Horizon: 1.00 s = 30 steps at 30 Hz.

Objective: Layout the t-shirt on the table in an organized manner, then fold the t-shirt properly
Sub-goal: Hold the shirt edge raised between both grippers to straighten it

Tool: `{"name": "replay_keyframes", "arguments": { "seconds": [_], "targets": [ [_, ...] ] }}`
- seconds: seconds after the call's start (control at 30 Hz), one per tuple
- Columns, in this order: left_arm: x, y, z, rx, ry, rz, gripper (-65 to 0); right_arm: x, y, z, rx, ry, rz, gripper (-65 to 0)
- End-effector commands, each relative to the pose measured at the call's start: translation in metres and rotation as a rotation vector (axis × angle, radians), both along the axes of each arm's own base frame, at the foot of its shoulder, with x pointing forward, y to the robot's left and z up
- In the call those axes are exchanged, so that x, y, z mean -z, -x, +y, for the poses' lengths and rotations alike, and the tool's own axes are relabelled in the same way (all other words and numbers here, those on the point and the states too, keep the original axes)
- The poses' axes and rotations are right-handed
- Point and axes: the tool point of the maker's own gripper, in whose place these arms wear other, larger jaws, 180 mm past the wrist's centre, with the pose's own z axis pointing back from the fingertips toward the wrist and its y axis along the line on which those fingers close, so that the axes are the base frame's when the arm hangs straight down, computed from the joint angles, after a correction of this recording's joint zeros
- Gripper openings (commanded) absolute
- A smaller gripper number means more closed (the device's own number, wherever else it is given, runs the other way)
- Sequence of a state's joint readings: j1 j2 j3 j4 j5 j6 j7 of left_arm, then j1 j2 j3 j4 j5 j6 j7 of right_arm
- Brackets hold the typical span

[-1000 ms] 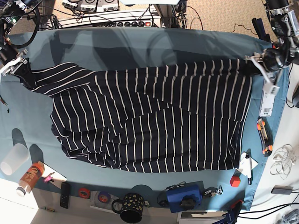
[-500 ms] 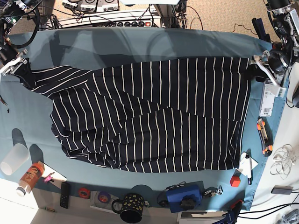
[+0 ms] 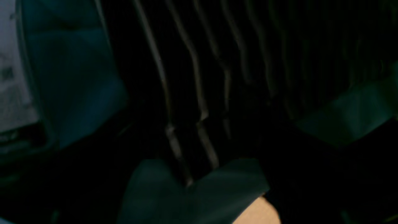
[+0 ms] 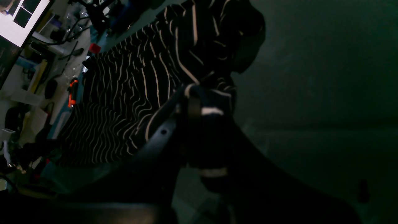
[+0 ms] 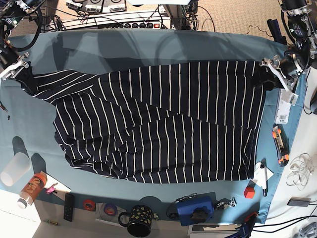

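Observation:
The dark t-shirt [image 5: 163, 129] with thin white stripes lies spread across the teal table [image 5: 148, 49], rumpled along its lower left. My right gripper [image 5: 21, 68] sits at the table's left edge, shut on the t-shirt's sleeve end. In the right wrist view the striped fabric [image 4: 124, 93] bunches between that gripper's [image 4: 199, 104] fingers. My left gripper [image 5: 274, 72] hovers at the t-shirt's upper right corner, open, with the cloth lying flat beside it. The left wrist view is dark and shows striped fabric [image 3: 192, 77] on teal cloth just ahead.
Along the near edge stand a spotted mug [image 5: 140, 219], a blue device [image 5: 194, 209], tape rolls [image 5: 89, 204], a remote [image 5: 69, 206], an orange bottle [image 5: 32, 188] and a plastic cup [image 5: 15, 168]. On the right lie an orange cutter [image 5: 280, 145], a red cube [image 5: 249, 191] and a white tag [image 5: 285, 106].
My left gripper let go of the t-shirt's upper right corner. The raised top edge dropped flat onto the table. The left gripper then shifted back toward that corner. The right arm stayed put.

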<state>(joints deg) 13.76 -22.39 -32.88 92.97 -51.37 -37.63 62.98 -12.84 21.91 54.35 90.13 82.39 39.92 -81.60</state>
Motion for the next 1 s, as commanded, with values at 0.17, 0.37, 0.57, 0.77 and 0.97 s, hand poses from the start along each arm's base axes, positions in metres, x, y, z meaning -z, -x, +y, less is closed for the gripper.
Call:
{"name": "replay_keyframes", "arguments": {
  "seconds": [0.17,0.37,0.57,0.77,0.97],
  "targets": [
    [-0.010,-0.006,0.004,0.008,-0.012,-0.040,-31.3,-0.020,-0.007,-0.005,-0.001,0.025,-0.060,-65.0],
    [-0.007,-0.004,-0.007,0.016,0.023,-0.029,-31.5,-0.020,-0.007,-0.005,-0.001,0.025,-0.061,-65.0],
    [0.017,0.007,-0.032,0.065,-0.001,0.072,-40.0,-0.020,-0.007,-0.005,-0.001,0.025,-0.061,-65.0],
    [0.012,0.000,-0.014,-0.049,0.011,0.068,-55.9,-0.020,-0.007,-0.005,-0.001,0.025,-0.060,-65.0],
    [-0.012,0.004,0.009,-0.113,0.104,0.030,-65.0,-0.020,-0.007,-0.005,-0.001,0.025,-0.061,-65.0]
  ]
}}
